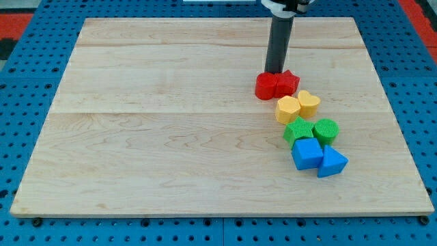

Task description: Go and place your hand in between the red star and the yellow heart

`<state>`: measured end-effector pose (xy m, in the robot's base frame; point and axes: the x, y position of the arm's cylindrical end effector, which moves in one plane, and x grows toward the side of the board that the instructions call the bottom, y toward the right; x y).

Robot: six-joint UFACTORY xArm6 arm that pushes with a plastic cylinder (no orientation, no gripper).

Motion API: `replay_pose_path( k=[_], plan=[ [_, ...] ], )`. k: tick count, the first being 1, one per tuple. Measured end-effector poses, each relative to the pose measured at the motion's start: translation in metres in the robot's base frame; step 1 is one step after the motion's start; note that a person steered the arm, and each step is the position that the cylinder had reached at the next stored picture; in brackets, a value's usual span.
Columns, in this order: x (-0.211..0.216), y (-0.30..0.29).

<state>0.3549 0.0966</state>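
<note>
Currently, your wooden counter [171, 123] fills most of the camera view and rests on a blue perforated base [27, 229]. All blocks lie in one chain on the view's right half. From the view's top downward: a red cylinder [266, 85] touching the red star [287, 83]; a yellow hexagonal block [287, 108] touching the yellow heart [308, 102]; a green star-like block [298, 129] beside a green cylinder [326, 129]; a blue cube [306, 153] beside a blue triangular block [332, 162].

Note that the end effector is a plain rod with no jaws, so it neither opens nor closes and holds nothing. Its tip [274, 72] stands at the top edge of the red pair, apparently touching them.

The target gap lies just below the red star and above the yellow heart; it is narrow. Judge the blocks as light, rigid and easily slid. No grasp applies: contact is by pushing only, so bring the tip in from the view's right side to avoid displacing either block.
</note>
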Motion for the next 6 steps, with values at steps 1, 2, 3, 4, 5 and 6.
replay_pose_path(
  k=[1, 2, 3, 4, 5, 6],
  plan=[
    [0.002, 0.000],
    [0.004, 0.002],
    [-0.007, 0.065],
    [-0.014, 0.123],
    [0.022, 0.117],
    [0.064, 0.062]
  ],
)
